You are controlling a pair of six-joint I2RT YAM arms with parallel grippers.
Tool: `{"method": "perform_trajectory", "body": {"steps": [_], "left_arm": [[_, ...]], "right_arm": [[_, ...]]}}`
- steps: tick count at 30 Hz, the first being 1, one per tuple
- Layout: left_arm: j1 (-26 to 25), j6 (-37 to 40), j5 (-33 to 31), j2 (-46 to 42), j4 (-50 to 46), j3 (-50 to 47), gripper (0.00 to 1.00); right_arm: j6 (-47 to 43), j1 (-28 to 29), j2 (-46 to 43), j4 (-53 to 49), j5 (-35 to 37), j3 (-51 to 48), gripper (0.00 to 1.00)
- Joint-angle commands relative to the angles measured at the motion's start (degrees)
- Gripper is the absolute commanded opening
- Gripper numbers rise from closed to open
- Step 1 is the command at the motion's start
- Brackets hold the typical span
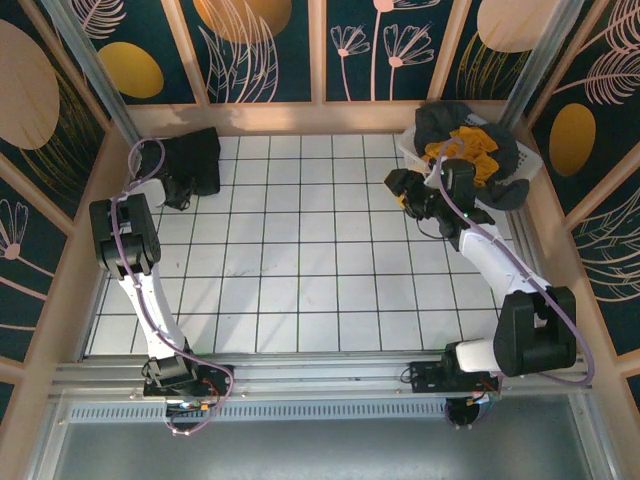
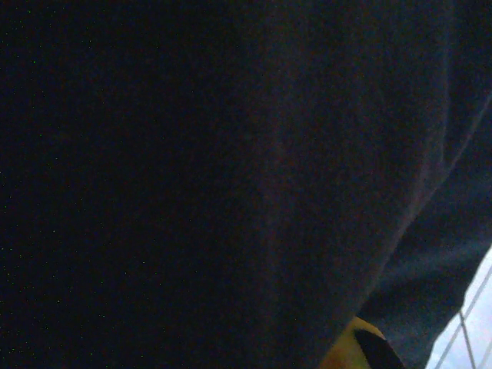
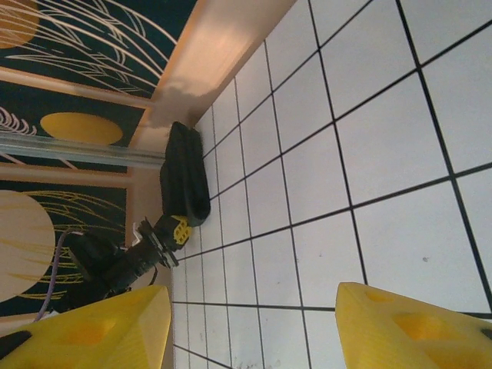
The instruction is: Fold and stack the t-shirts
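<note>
Overhead, the folded black t-shirt (image 1: 190, 152) lay in the far left corner of the tiled table (image 1: 300, 270). The left gripper (image 1: 180, 192) sat closed at its near edge, with dark cloth pressed close before the wrist camera; whether any fabric was pinched could not be told. The right gripper (image 3: 254, 327) hovered above bare tiles, jaws spread and empty, just beside the white basket (image 1: 528, 160) that held the mustard-yellow t-shirt (image 1: 468, 150) and dark grey t-shirt (image 1: 445, 120).
</note>
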Motion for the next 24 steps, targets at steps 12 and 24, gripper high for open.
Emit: {"method": "perform_trajectory", "body": {"steps": [12, 24], "left_arm": [[-1.5, 1.1, -4.7, -18.3, -4.1, -3.9, 0.99], [-12.5, 1.7, -34.4, -55.0, -6.6, -21.7, 0.99]], "right_arm": [[-5.0, -1.8, -1.0, -1.0, -2.6, 6.9, 0.99], [-15.7, -3.8, -7.7, -20.8, 30.8, 14.0, 0.99]]}}
